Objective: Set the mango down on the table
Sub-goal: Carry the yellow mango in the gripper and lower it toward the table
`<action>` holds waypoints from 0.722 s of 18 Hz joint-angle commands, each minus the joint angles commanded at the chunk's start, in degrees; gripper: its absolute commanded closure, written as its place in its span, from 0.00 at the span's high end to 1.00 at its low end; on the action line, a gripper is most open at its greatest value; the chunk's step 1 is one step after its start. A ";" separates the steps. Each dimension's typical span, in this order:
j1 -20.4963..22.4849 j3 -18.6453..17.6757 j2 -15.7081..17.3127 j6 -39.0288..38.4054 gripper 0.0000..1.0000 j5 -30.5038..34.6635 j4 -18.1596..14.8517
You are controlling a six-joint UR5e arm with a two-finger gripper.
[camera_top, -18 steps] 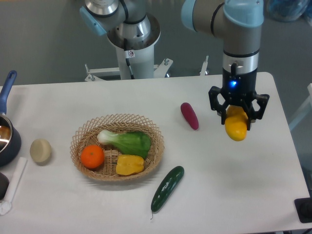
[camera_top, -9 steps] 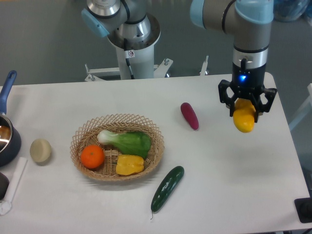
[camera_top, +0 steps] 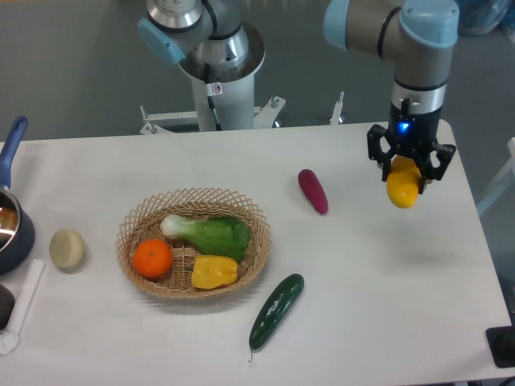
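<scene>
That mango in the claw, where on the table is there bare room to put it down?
The gripper holds the mango over the table's right end. Bare white runs from the purple vegetable and cucumber out to the right edge. The far strip behind the wicker basket is bare too. It is crowded around the basket and at the left edge by the pot.

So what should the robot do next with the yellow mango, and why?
Probably lower it straight down. The gripper holds the mango in the air above a bare part of the table, so it likely needs to touch down before letting go.
</scene>
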 joint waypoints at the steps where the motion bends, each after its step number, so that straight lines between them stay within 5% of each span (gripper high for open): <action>1: 0.45 -0.09 -1.14 0.62 0.61 0.00 0.00; 13: 1.15 -0.17 -8.01 -3.22 0.62 0.00 0.09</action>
